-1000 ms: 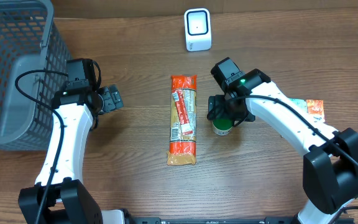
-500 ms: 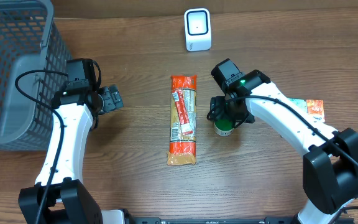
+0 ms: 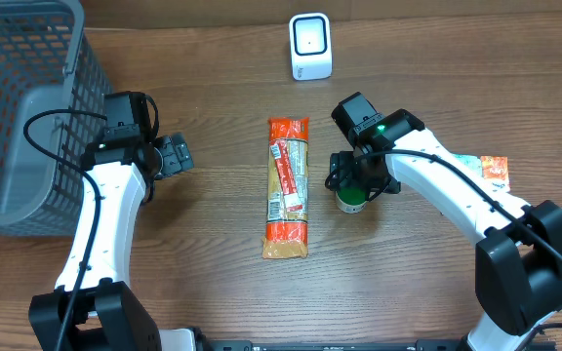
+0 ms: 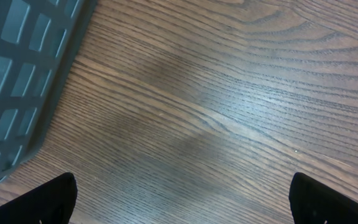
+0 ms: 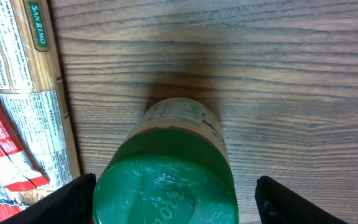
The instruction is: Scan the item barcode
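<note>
A jar with a green lid (image 5: 166, 180) and a pale label stands upright on the wooden table, seen from above as the jar (image 3: 350, 201). My right gripper (image 5: 176, 199) is lowered over it, one finger on each side of the lid. The left finger sits against the lid's edge and a gap shows at the right finger, so the jaws are open. The white barcode scanner (image 3: 310, 46) stands at the far edge of the table. My left gripper (image 4: 182, 199) hangs open over bare wood next to the basket, holding nothing.
A long orange pasta packet (image 3: 288, 187) lies just left of the jar, its edge in the right wrist view as the packet (image 5: 23, 99). A grey mesh basket (image 3: 18, 117) fills the left side. A small orange packet (image 3: 494, 168) lies at the right.
My right gripper's jaws have narrowed slightly around the jar's lid. The left arm, the jar and the packets have not moved.
</note>
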You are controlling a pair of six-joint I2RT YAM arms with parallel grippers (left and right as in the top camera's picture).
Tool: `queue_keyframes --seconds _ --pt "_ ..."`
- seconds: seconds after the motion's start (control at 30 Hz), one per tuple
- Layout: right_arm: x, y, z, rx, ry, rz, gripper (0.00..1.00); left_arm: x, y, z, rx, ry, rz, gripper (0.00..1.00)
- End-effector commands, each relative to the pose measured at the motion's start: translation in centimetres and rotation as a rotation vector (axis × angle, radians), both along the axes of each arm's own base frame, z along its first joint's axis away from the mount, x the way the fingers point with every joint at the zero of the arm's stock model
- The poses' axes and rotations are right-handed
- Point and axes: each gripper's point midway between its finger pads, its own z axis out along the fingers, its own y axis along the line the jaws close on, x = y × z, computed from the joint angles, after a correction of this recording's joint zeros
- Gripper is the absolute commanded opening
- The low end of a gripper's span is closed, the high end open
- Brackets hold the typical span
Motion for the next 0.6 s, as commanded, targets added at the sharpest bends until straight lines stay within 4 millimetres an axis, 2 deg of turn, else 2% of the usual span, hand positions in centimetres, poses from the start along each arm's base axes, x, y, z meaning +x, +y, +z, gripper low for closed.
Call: queue_keyframes --seconds 0.0,0.37,0.57 --pt "-0.2 -0.1 0.3 -0.009 -0.010 0.000 0.83 0.4 0.0 1.1 0.012 -0.027 -0.022 1.00" --pt "-1.0 1.1 0.3 -0.016 -0.016 0.043 0.84 0.4 0.0 1.1 0.012 -0.027 -0.022 1.00" --pt "-0.9 1.0 0.3 -0.035 -0.025 0.047 0.82 0.4 0.0 1.1 0.012 -0.027 -0.022 1.00"
